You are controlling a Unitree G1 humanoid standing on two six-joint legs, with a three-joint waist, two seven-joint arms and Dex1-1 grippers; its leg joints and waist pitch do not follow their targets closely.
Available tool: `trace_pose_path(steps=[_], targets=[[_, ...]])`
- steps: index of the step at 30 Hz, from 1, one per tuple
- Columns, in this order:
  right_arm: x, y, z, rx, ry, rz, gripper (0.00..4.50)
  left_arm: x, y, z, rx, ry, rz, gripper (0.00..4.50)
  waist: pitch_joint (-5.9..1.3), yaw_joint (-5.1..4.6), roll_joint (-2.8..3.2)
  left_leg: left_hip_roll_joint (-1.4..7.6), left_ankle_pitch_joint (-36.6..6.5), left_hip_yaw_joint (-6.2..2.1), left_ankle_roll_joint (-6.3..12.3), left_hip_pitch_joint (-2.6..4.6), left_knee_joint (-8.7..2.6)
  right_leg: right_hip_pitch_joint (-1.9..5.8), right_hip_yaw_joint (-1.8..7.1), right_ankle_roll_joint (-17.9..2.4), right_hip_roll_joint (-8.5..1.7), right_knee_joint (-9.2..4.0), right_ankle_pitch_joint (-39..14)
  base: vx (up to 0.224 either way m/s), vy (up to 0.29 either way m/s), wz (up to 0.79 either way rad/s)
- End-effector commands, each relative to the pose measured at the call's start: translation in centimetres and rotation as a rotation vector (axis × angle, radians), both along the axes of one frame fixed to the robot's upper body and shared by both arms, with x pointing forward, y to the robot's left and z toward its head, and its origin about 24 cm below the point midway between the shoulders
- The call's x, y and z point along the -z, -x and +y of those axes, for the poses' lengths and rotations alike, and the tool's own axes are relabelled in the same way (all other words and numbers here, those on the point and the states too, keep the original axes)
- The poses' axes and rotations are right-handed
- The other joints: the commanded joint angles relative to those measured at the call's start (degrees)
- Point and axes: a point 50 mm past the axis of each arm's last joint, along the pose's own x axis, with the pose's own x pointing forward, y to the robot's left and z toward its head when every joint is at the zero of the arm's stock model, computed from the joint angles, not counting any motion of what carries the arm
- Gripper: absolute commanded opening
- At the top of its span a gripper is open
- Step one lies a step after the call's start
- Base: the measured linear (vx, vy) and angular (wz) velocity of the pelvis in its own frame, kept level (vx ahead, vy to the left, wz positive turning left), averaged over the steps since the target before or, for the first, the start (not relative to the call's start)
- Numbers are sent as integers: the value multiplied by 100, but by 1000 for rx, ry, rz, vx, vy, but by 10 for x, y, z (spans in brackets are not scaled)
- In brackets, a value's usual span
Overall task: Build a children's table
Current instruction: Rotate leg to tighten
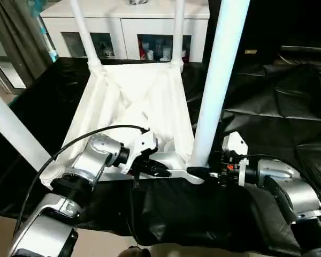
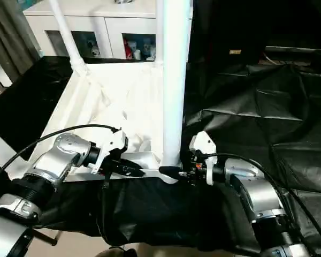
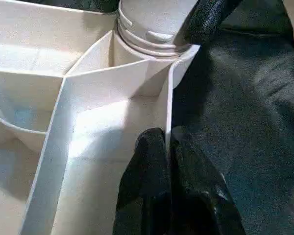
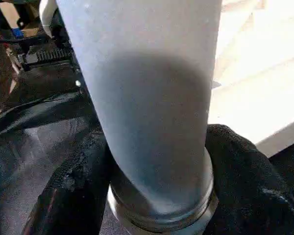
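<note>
Left eye view: black sheeting [image 1: 289, 107], white cabinets [image 1: 128, 24].

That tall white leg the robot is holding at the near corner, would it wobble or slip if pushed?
The leg looks stiff but probably light, being a hollow-looking plastic tube. Its smooth surface might slip between the right gripper fingers. Tall and narrow, it could tip unless fully seated in the tabletop.
</note>
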Motion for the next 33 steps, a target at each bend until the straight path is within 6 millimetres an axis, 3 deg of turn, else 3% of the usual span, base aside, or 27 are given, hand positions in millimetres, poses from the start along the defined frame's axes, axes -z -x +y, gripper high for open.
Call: trace_pose_path(steps=[1,3,5,8,9,11,12,14,16,18,19,20,23,26,30,33], targets=[[7,4,5,20,-9,28,256,-8,-9,-7,-59,32,-59,0,-460,-20,-123,492,-1419,-259,215,289,-455,148,157,-1297,-288,-298,-1083,0,0,0],[14,-1,5,130,4,26,256,-7,-18,-11,-153,9,-94,0,-455,-23,-122,486,-1482,-257,205,296,-446,126,163,-1278,-292,-321,-1204,0,0,0],[23,-8,7,283,36,16,256,-9,-26,-20,-252,29,-113,0,-440,-62,-138,461,-1608,-282,82,272,-460,121,153,-1197,-309,-347,-1536,0,0,0],[32,-12,11,398,41,33,256,-10,-29,-30,-292,41,-129,0,-412,-143,-182,451,-1895,-324,-55,257,-495,148,140,-999,-321,-411,-2083,0,0,0],[34,-13,13,431,39,42,256,-10,-30,-33,-302,43,-132,0,-408,-147,-171,456,-1934,-332,-64,260,-501,143,140,-958,-319,-415,-2141,0,0,0],[41,-16,22,517,29,60,256,-11,-32,-44,-336,53,-139,0,-390,-190,-163,452,-2194,-331,-132,299,-513,92,151,-899,-310,-456,-2322,0,0,0],[43,-17,26,548,27,65,256,-11,-32,-48,-346,57,-141,0,-351,-231,-128,437,-2456,-338,-229,320,-530,56,138,-835,-295,-495,-2576,0,0,0],[46,-22,37,603,15,74,256,-9,-32,-57,-364,65,-143,0,-336,-278,-141,440,-2770,-376,-331,356,-549,60,124,-729,-301,-525,-2893,0,0,0],[43,-27,56,570,-5,46,256,-7,-31,-68,-371,75,-139,0,-284,-378,-117,415,-3249,-412,-457,386,-565,43,57,-609,-294,-596,-3305,0,0,0],[40,-28,60,554,-33,47,256,-6,-30,-70,-365,78,-136,0,-292,-419,-125,411,-3707,-450,-548,479,-577,9,39,-430,-264,-646,-3440,0,0,0],[37,-28,61,543,-53,49,256,-6,-29,-70,-358,82,-135,0,-276,-414,-7,407,-3776,-459,-568,491,-590,-3,55,-437,-269,-638,-3364,0,0,0],[34,-29,62,524,-73,50,312,-6,-28,-70,-344,87,-134,0,-284,-447,-72,402,-3790,-452,-542,474,-604,13,55,-460,-256,-647,-3205,0,0,0],[28,-28,60,465,-87,33,332,-6,-25,-68,-295,95,-133,0,-327,-440,-79,422,-3547,-442,-459,417,-650,78,82,-616,-272,-597,-2728,0,0,0],[23,-25,54,388,-64,-2,364,-6,-21,-65,-232,99,-125,0,-336,-402,-97,434,-3287,-402,-379,403,-646,87,131,-796,-291,-561,-2299,0,0,0],[18,-13,30,203,-15,-34,364,-2,-14,-50,-124,73,-106,0,-354,-355,-111,453,-2672,-359,-109,327,-616,166,157,-1003,-332,-512,-1923,0,0,0],[14,-9,19,145,-6,-28,364,1,-9,-41,-77,57,-88,0,-369,-317,-114,477,-2428,-331,7,337,-598,177,164,-1133,-324,-484,-1691,0,0,0]])
